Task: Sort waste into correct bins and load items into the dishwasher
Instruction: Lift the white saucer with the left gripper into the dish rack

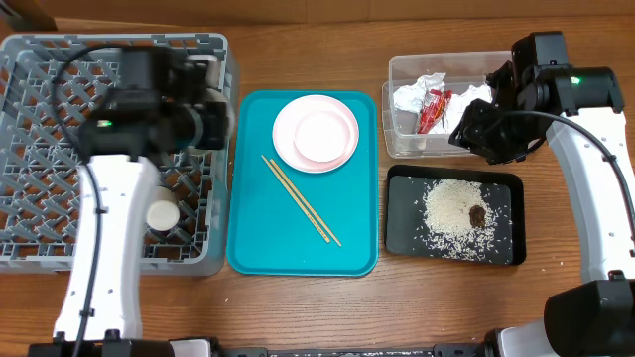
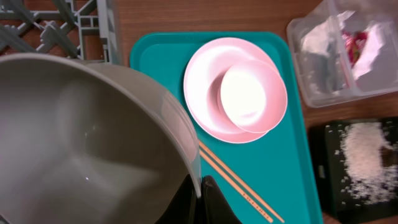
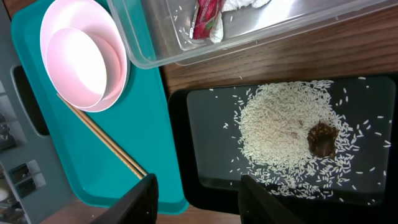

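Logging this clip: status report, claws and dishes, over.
Left claw shut on grey metal bowl, at dish rack. Right claw open, empty, by black tray. Plate, pink bowl, chopsticks on teal tray, unobstructed.

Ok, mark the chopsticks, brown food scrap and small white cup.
chopsticks (image 1: pixel 299 198), overhead view, middle of the pair.
brown food scrap (image 3: pixel 323 138), right wrist view, its centre.
small white cup (image 1: pixel 163 215), overhead view, its top.
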Tool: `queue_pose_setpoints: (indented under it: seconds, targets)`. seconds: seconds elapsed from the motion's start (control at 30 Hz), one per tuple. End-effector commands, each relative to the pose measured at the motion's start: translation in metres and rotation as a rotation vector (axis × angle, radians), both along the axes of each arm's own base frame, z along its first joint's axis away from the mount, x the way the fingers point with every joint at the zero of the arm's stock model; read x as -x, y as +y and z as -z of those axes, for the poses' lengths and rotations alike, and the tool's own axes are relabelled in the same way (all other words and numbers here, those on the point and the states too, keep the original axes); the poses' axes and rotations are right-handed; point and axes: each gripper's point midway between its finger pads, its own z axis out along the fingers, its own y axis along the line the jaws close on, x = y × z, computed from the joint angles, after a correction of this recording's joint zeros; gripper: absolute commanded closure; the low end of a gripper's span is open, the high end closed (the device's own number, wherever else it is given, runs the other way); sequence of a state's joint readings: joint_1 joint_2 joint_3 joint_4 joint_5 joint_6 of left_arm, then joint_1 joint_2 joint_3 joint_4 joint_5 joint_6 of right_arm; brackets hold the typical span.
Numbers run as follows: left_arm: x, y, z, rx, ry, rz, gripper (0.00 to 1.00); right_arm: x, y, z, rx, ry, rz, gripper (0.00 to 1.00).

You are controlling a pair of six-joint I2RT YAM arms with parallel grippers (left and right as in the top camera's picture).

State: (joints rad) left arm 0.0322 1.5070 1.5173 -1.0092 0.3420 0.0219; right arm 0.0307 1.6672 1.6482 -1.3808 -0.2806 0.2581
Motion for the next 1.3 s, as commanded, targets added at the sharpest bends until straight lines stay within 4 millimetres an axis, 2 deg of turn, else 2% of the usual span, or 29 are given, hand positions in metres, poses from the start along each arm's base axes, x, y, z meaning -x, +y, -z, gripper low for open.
queue_pose_setpoints:
  seconds: [0.0, 0.2, 0.4, 0.6, 0.77, 0.93, 1.1, 1.13, 1.2, 1.27]
  targets:
    - [-0.002, 0.007, -0.023, 0.193, -0.099, 0.143, 0.96, -0.002, -0.002, -0.013, 0.010, -0.047, -0.001, 0.56]
    - [-0.008, 0.046, -0.025, 0.391, -0.158, 0.148, 0.96, -0.002, -0.002, -0.013, 0.010, -0.044, -0.001, 0.56]
    - [-0.025, 0.071, -0.008, 0.651, -0.175, 0.153, 0.96, -0.001, -0.002, -0.013, 0.011, -0.042, -0.001, 0.57]
    - [-0.042, 0.089, 0.017, 0.812, -0.186, 0.147, 0.96, 0.000, -0.002, -0.013, 0.011, -0.036, -0.001, 0.56]
    - [-0.051, 0.097, 0.033, 0.882, -0.195, 0.147, 0.96, 0.001, -0.002, -0.012, 0.011, -0.032, -0.001, 0.57]
    - [-0.054, 0.108, 0.057, 0.913, -0.150, 0.098, 0.96, 0.001, -0.002, -0.012, 0.011, -0.031, -0.001, 0.57]
    - [-0.050, 0.130, 0.075, 0.856, -0.109, 0.014, 0.96, 0.002, -0.002, -0.012, 0.011, -0.029, -0.001, 0.57]
    - [-0.048, 0.135, 0.078, 0.845, -0.096, -0.007, 0.95, 0.002, -0.002, -0.012, 0.011, -0.029, -0.001, 0.57]
    - [-0.043, 0.145, 0.084, 0.829, -0.071, -0.047, 0.85, 0.002, -0.002, -0.012, 0.011, -0.029, -0.001, 0.57]
    - [-0.039, 0.153, 0.087, 0.823, -0.058, -0.078, 0.59, 0.002, -0.002, -0.012, 0.011, -0.029, -0.001, 0.57]
